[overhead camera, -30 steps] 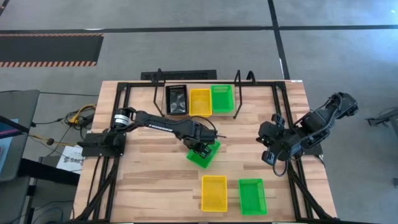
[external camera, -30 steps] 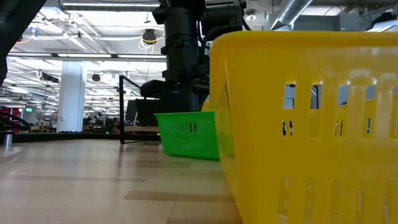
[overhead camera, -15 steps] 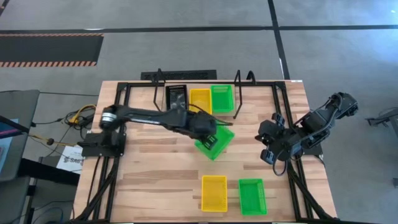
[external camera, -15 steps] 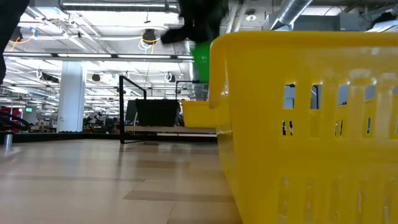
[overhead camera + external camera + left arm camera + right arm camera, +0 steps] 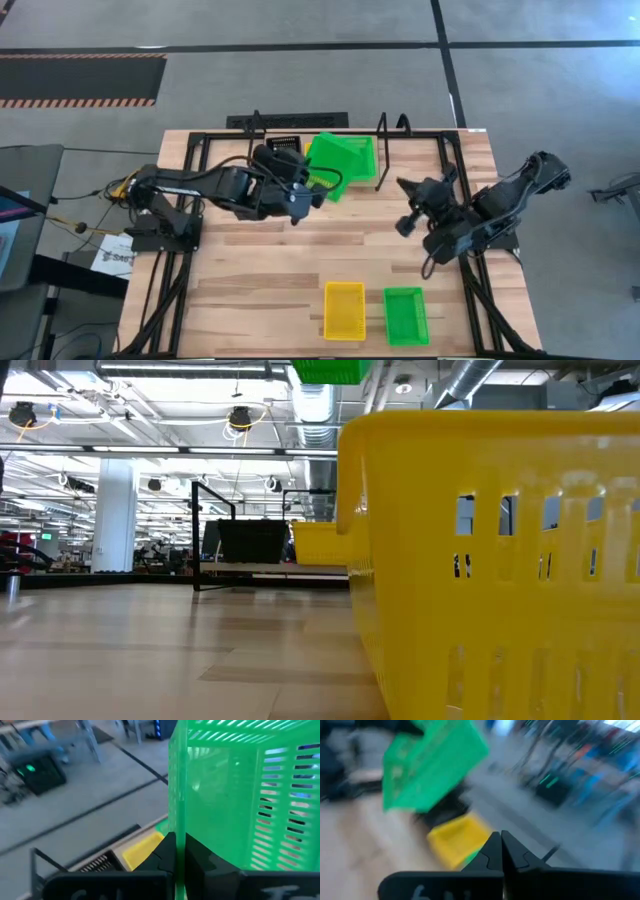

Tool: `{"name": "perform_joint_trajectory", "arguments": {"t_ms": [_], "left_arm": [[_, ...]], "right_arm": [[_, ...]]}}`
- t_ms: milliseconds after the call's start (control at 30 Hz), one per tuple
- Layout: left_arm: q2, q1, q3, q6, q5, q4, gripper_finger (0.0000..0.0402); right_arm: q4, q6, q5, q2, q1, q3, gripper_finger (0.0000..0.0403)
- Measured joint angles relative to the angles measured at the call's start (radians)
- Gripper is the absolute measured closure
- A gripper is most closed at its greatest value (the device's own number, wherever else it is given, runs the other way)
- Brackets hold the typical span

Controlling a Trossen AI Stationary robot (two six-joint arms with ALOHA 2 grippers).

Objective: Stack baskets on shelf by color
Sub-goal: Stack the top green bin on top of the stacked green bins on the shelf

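Observation:
My left gripper (image 5: 177,854) is shut on a bright green basket (image 5: 330,160) and holds it tilted in the air over the shelf (image 5: 385,150) at the table's far edge. On the shelf stand a black basket (image 5: 283,150), a yellow basket (image 5: 320,543) and a green basket (image 5: 360,155). In the high view the held basket covers the yellow one. Another yellow basket (image 5: 344,310) and green basket (image 5: 405,315) rest on their bottoms near the table's front edge. My right gripper (image 5: 501,851) is shut on nothing, raised right of the shelf. My left gripper pinches one thin side wall of the green basket (image 5: 178,827) between its two fingers, one finger on each face of the wall. The fingers come slanting from the table's left. The basket is lifted clear and tilted, well above the table.
The shelf's black upright loops (image 5: 381,135) stand at both ends of its board. The near yellow basket (image 5: 500,560) fills the right of the low view. Bare wooden tabletop (image 5: 260,260) lies between the shelf and the two near baskets.
My left gripper has lifted the green basket off the middle of the table. It has carried the basket up and toward the far edge, over the shelf, tipping it on the way. My right gripper has turned at the wrist and moved a little up and toward the far edge.

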Motion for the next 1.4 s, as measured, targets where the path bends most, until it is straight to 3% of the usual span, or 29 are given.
{"name": "perform_joint_trajectory", "arguments": {"t_ms": [100,200,333,467,667,900,1100,1267,1400], "left_arm": [[0.011,0.014,0.000,0.081,-0.040,0.049,0.0401],[0.014,0.030,-0.001,0.181,-0.037,0.085,0.0401],[0.013,0.058,-0.001,0.276,-0.038,0.101,0.0401],[0.010,0.086,-0.001,0.373,-0.056,0.131,0.0401],[0.009,0.114,-0.001,0.448,-0.013,0.146,0.0402],[0.004,0.124,-0.001,0.492,0.031,0.155,0.0401],[0.004,0.126,-0.001,0.529,0.030,0.192,0.0401],[0.004,0.138,-0.001,0.588,0.044,0.263,0.0401],[0.004,0.150,-0.001,0.592,0.106,0.275,0.0401]], "right_arm": [[0.082,-0.109,0.195,0.066,-0.014,0.000,0.0400],[0.157,-0.236,0.256,0.123,-0.058,0.000,0.0398],[0.279,-0.371,0.231,0.193,-0.141,0.000,0.0391],[0.500,-0.480,0.109,0.221,-0.197,0.000,0.0385],[0.728,-0.663,0.086,0.175,-0.243,0.000,0.0378],[0.675,-0.472,0.023,0.079,-0.249,0.000,0.0318],[0.555,-0.281,-0.016,0.100,-0.253,0.000,0.0252],[0.610,-0.290,-0.017,0.156,-0.274,0.000,0.0216],[0.687,-0.392,-0.015,0.190,-0.293,0.000,0.0213]]}}
